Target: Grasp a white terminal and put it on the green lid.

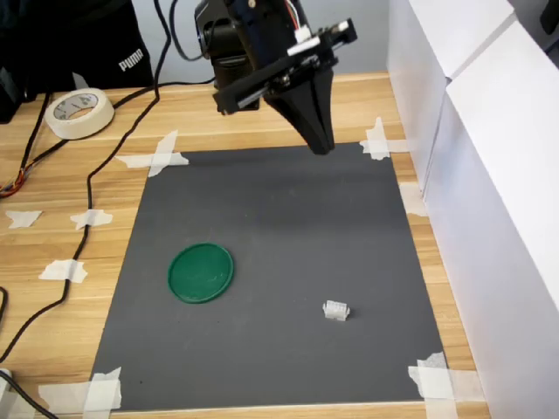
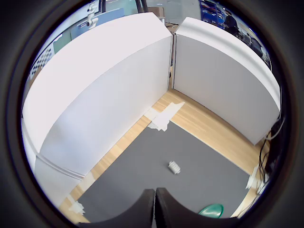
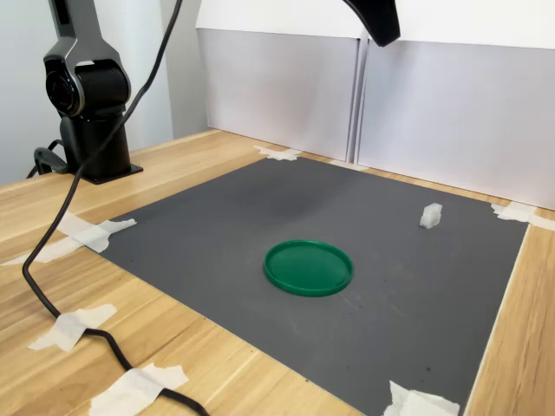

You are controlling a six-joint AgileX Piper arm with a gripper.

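My fingers [image 2: 142, 209] are pressed together with nothing between them, and my gripper [image 1: 321, 140] hangs high above the far edge of the grey mat [image 1: 288, 201]. On that mat the white terminal [image 1: 335, 310] lies alone right of the first exterior view's centre, toward the near right corner. The green lid [image 1: 201, 272] rests flat well apart from it, closer to the mat's left edge in the first exterior view. White boards [image 1: 489, 192] stand along the bench [image 1: 52, 253] beside the mat.

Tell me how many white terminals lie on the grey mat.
1. The white terminal lies on the grey mat, apart from the green lid, toward the first exterior view's right. None seems hidden.
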